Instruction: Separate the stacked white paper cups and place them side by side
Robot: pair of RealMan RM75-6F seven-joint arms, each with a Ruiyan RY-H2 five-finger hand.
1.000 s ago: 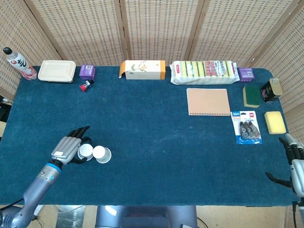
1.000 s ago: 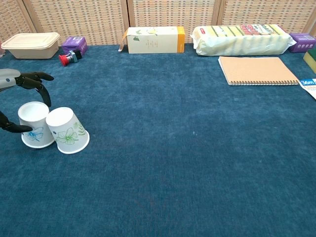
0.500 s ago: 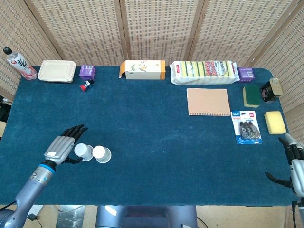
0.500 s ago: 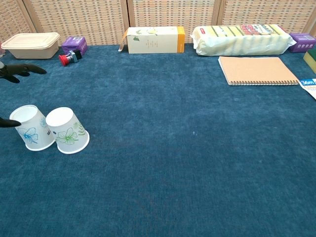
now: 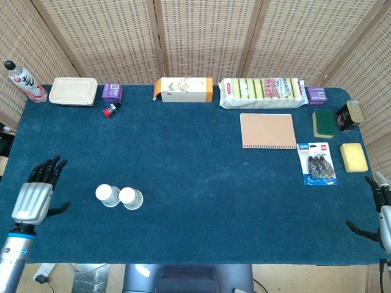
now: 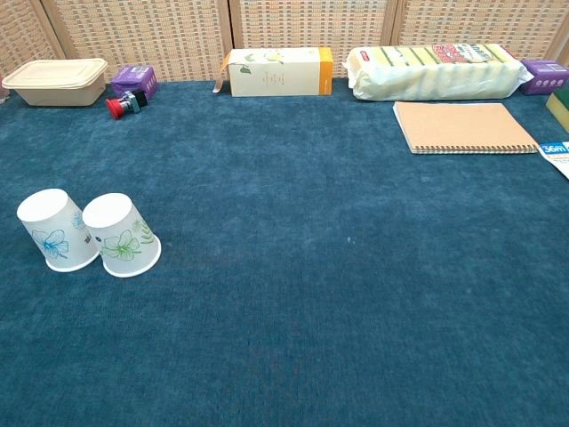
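Observation:
Two white paper cups stand upside down, side by side and touching, on the blue table cloth. The left cup [image 5: 107,195] [image 6: 55,230] has a blue flower print; the right cup [image 5: 131,198] [image 6: 122,236] has a green leaf print. My left hand [image 5: 36,191] hovers at the table's left edge, well left of the cups, fingers spread and holding nothing. My right hand [image 5: 383,210] shows only partly at the far right edge, fingers apart and empty. Neither hand appears in the chest view.
Along the back stand a bottle [image 5: 24,82], a beige lidded box [image 5: 73,91], a purple box [image 5: 112,92], a small red item [image 5: 110,110], a carton [image 5: 183,90] and a sponge pack [image 5: 263,92]. A notebook [image 5: 267,130], tape pack [image 5: 317,163] and sponges [image 5: 354,157] lie at the right.
My left hand let go of the blue-flower cup and drew back left to the table edge, leaving the chest view. Both cups stay side by side. The right hand barely moved.

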